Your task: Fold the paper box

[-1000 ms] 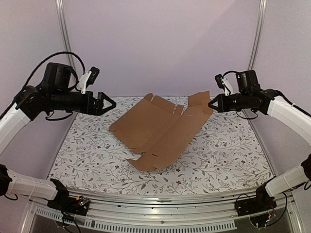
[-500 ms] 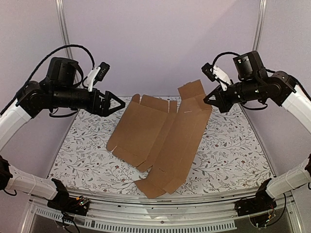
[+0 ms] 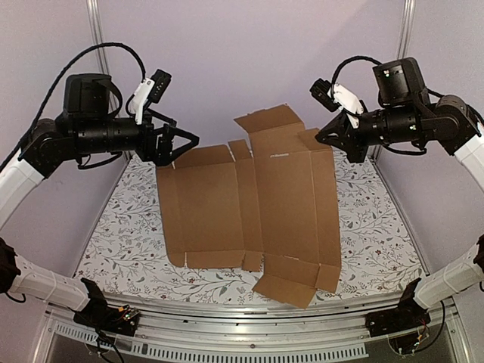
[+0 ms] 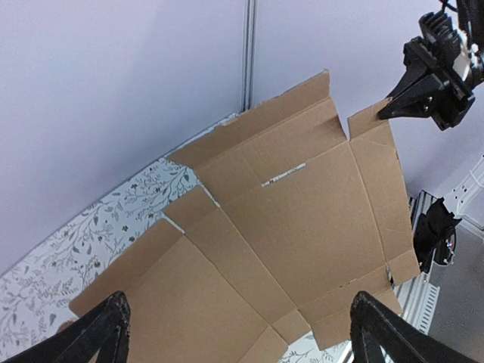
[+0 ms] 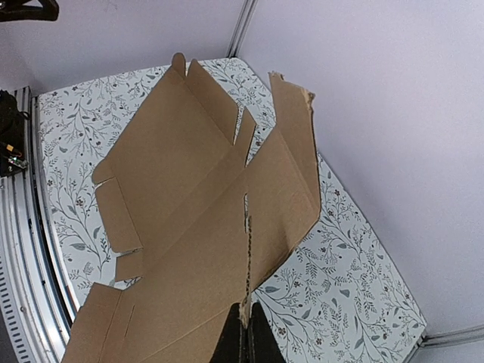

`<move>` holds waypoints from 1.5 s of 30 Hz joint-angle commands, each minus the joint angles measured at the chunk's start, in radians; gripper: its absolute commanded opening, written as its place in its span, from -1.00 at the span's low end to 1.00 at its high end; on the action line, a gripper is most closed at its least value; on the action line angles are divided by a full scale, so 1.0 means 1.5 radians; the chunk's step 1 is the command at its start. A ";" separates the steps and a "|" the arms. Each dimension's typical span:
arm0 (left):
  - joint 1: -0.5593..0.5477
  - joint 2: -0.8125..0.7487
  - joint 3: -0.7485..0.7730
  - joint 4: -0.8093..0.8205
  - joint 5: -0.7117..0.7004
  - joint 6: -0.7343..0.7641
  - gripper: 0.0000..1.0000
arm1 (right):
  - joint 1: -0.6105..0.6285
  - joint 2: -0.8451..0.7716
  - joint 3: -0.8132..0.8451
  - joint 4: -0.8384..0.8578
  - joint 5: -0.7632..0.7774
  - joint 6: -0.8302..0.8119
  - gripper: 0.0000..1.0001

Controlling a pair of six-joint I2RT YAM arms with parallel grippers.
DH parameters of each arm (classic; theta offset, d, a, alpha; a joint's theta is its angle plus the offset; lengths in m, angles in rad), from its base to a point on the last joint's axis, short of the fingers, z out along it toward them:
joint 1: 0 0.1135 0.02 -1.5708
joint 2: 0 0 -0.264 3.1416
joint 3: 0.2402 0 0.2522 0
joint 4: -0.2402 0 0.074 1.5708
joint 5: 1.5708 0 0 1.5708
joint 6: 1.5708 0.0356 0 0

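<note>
Since a second ago I have swung the paper box (image 3: 249, 204) up and square. It slopes down to the table (image 3: 113, 227) from its far right corner, which my right gripper (image 3: 325, 138) pinches. My left gripper (image 3: 185, 147), jaws wide, hangs high above its left part.

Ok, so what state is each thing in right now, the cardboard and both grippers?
paper box: unfolded, spread out as one open sheet, raised at its far right corner.
left gripper: open, holding nothing, high above the sheet's left part.
right gripper: shut on the paper box, pinching its far right corner flap.
</note>
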 commanded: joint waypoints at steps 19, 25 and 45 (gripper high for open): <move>-0.013 0.131 -0.012 0.313 0.221 0.424 0.94 | 0.064 0.033 0.042 -0.006 -0.008 -0.073 -1.00; -0.022 0.199 0.052 0.295 0.217 0.452 0.76 | 0.081 0.033 0.041 -0.014 -0.005 -0.077 -1.00; -0.043 0.320 0.210 0.173 0.218 0.528 -0.11 | 0.112 0.033 0.041 -0.012 0.008 -0.083 -1.00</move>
